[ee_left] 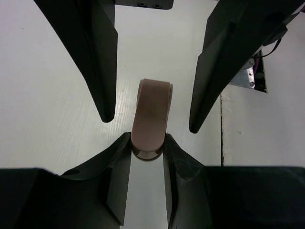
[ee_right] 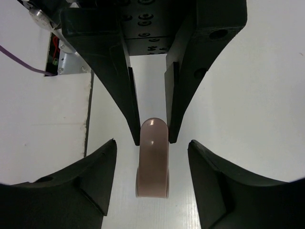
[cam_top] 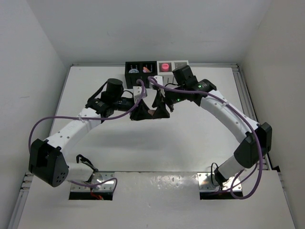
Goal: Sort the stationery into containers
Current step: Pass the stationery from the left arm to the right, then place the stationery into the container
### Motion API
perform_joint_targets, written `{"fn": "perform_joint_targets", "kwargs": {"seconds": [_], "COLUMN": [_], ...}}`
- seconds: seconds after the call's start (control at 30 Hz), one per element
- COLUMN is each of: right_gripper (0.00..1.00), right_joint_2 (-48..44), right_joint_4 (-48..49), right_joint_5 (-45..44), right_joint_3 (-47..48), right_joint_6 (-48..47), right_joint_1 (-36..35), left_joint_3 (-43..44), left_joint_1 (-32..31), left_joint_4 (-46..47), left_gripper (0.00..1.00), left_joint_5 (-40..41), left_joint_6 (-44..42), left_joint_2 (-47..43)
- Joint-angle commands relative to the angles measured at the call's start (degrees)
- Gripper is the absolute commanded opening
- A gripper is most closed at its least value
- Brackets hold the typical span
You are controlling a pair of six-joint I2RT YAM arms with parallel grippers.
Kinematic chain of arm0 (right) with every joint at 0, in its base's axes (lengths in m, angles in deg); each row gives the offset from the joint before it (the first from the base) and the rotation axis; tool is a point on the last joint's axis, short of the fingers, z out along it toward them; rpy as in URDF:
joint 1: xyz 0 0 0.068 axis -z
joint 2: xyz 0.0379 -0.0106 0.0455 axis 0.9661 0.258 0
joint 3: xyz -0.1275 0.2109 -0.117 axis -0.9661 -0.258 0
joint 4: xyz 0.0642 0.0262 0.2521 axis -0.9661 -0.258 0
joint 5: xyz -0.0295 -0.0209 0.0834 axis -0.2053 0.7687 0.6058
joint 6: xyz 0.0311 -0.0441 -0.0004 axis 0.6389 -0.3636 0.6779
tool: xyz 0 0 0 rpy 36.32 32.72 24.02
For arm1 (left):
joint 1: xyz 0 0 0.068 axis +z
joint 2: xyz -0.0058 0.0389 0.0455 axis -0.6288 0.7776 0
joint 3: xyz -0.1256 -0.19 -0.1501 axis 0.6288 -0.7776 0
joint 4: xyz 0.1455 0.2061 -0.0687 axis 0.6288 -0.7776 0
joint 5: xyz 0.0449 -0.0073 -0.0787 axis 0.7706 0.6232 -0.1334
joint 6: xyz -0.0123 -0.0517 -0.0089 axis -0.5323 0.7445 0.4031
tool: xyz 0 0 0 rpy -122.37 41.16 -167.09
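Left claw [ee_left: 148, 141] clenched on one end of a pale lilac-pink round-ended stick [ee_left: 151, 109] above the middle of the white tabletop [cam_top: 190, 138]; the stick does not touch the surface. Right claw [ee_right: 151, 145] released, its fingers spread wide on either side of the stick's other end and clear of it. Both arms reach forward and bend inward, their wrists facing each other.

Only the overhead camera shows the far edge. A black perforated two-compartment organizer [cam_top: 140, 73] holds a blue-white item in its left square and pink-white pieces in its right. Just beside it stands a white perforated two-compartment organizer [cam_top: 173, 63] with a hot-pink cylindrical tube [cam_top: 165, 66] in its left square.

Only the wrist cameras show the grip itself, the left fingers pinching the stick, which the arms partly hide from above.
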Motion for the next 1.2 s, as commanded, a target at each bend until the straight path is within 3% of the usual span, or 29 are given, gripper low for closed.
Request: {"fn": "perform_joint_targets", "kwargs": {"seconds": [0.0,0.33,0.37,0.43,0.47,0.57,0.83,1.03,1.17], "right_gripper": [0.58,0.18,0.15,0.04,0.01,0.0,0.0,0.0,0.0], "right_joint_2": [0.84,2.42,2.51,2.68,2.77,3.56,11.54,19.54,25.43], "right_joint_4": [1.85,0.09,0.09,1.13,3.06,5.44,20.29,34.97,40.5], "right_joint_5": [-0.17,-0.7,-0.79,-1.05,-0.88,-0.96,-8.58,-22.29,-25.04], "right_joint_3": [-0.42,0.45,0.8,1.07,1.33,3.08,12.3,13.81,16.44], "right_joint_6": [0.19,-0.95,-0.95,0.53,1.76,5.72,16.63,12.06,12.06], "right_joint_1": [-0.4,-0.05,0.12,0.65,1.69,3.9,16.46,21.39,22.62], "left_joint_3": [2.46,2.11,1.85,1.76,1.76,1.5,-2.1,-1.32,-1.84], "left_joint_1": [0.84,2.68,2.77,2.86,2.86,3.21,10.32,15.16,17.01], "left_joint_4": [2.93,4.78,5.04,5.05,4.44,3.29,1.97,-0.75,-0.41], "left_gripper": [0.0,0.0,0.04,0.22,0.49,1.0,1.0,1.0,1.0], "left_joint_5": [-2.15,-2.06,-1.62,-0.48,1.09,4.35,13.58,16.66,16.57], "left_joint_6": [1.33,3.87,4.23,5.02,5.63,6.42,11.96,16.17,18.46], "left_joint_2": [-0.71,-1.06,-1.15,-1.15,-1.15,-1.59,-2.83,1.65,3.68]}}
